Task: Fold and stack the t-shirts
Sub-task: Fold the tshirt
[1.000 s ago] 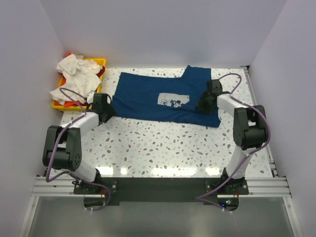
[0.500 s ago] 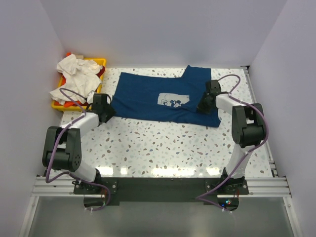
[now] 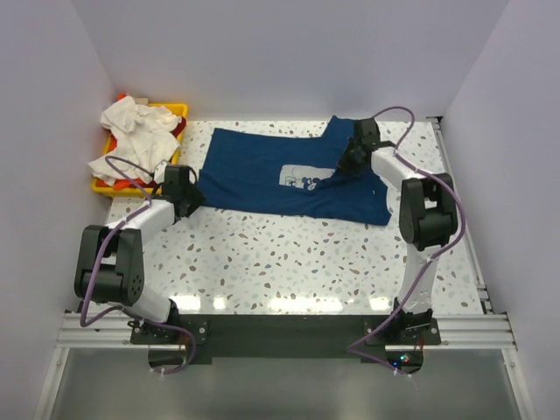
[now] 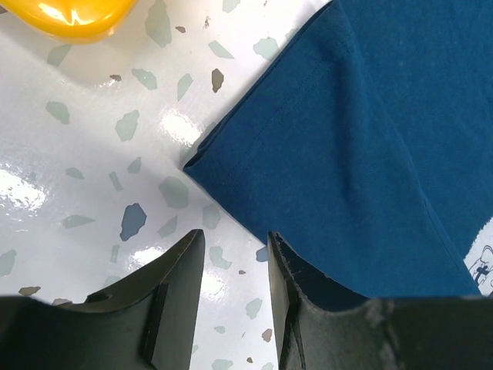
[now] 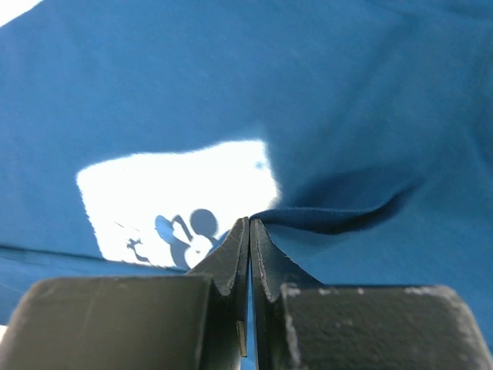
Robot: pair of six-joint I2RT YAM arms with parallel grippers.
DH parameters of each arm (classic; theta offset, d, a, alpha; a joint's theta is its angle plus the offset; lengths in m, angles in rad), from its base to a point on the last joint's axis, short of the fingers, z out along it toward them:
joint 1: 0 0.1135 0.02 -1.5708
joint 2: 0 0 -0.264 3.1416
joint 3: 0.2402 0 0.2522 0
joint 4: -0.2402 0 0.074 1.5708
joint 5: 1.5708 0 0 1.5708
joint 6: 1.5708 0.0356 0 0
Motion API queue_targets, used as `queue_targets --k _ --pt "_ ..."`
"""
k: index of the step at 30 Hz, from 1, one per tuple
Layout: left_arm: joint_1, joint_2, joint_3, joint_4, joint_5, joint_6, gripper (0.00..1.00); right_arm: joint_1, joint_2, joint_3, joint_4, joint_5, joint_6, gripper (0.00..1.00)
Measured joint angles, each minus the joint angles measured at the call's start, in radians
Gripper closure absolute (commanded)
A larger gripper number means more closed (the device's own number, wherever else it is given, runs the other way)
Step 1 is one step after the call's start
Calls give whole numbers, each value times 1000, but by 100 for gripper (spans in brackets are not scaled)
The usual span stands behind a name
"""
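Observation:
A dark navy t-shirt [image 3: 262, 175] with a pale square cartoon print [image 3: 302, 180] lies spread across the back of the table. My left gripper [image 3: 195, 200] is open at the shirt's near left corner, low over the table. In the left wrist view [image 4: 235, 235] the shirt's hem [image 4: 231, 185] lies just ahead of the jaws, which hold nothing. My right gripper [image 3: 343, 164] is shut on a raised fold of the navy shirt [image 5: 347, 216] just right of the print [image 5: 177, 193]. White t-shirts [image 3: 133, 131] and an orange-red one [image 3: 131, 96] are heaped at the back left.
A yellow plastic tray [image 3: 178, 110] holds the heap of shirts at the back left corner; its rim shows in the left wrist view [image 4: 73, 15]. White walls close in the table on three sides. The terrazzo tabletop [image 3: 289, 254] stretches in front of the shirt.
My right gripper has moved from the shirt's right side back and to the left, toward the print, with the fabric pinched. The left arm has not moved.

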Motion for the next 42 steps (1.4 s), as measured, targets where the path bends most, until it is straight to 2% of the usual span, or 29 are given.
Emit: queue_targets --k 14,32,34,35,37,38,40,42 --pt "0 0 0 -8 15 4 57 63 196 226 5 -1 -50 100" --pt "-1 0 0 -21 15 7 57 69 201 214 131 -45 -77 100" --pt "-1 0 0 -21 15 7 56 69 201 214 142 -57 -77 95" --pt "-1 0 0 -21 15 7 56 69 201 214 146 -61 -77 86" --pt "-1 0 0 -21 15 7 54 69 201 214 154 -70 -77 73" --pt "-1 0 0 -21 15 7 53 69 201 214 157 -76 -79 60" --pt "-1 0 0 -21 15 7 50 69 201 214 159 -82 -86 50" --pt "-1 0 0 -21 15 7 49 69 201 216 153 -84 -93 44"
